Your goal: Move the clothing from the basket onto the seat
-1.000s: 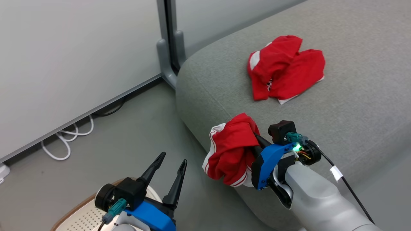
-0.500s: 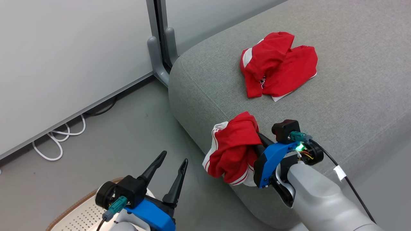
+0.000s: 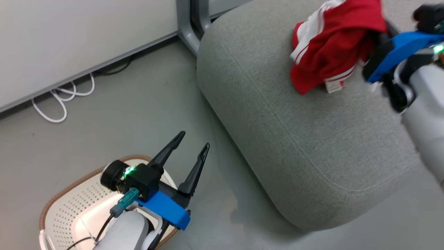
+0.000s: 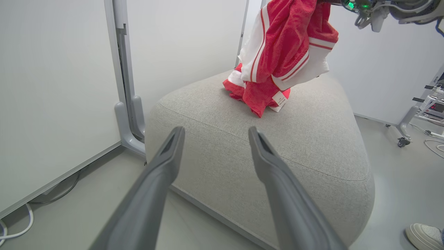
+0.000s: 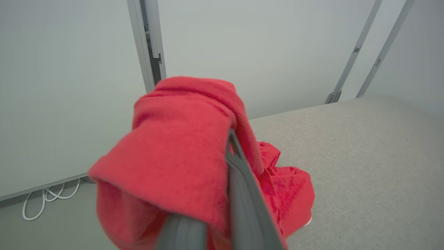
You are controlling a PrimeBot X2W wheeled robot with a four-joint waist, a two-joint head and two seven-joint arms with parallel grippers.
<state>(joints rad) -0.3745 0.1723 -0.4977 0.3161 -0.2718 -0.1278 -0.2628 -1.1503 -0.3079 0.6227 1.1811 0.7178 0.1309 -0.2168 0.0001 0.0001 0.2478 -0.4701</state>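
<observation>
Our right tool [image 5: 225,149] is clamped tight on a red garment [image 3: 333,45], the cloth bunched over its fingers. A second ago that bundle hung at the rounded edge of the seat [image 3: 295,146]. Now it hangs above the cushion, right over the second garment [image 4: 253,95] lying crumpled there. Our head camera has swung too, so part of that shift is ours. Whether the hanging hem touches the lying piece, we cannot tell from the left wrist view. We judge that only the release is left.

Our left tool [image 3: 194,139] stands wide apart and empty above the basket [image 3: 69,208]. Its visible bottom shows no red, though our arm hides part of it.

The seat is soft grey weave with a stitched seam. Around it are a smooth grey floor [image 3: 121,114], a white cable [image 3: 55,104] below pale wall panels, a grey post [image 3: 189,31], and a person's shoe [image 4: 425,236] on the floor beside the seat.
</observation>
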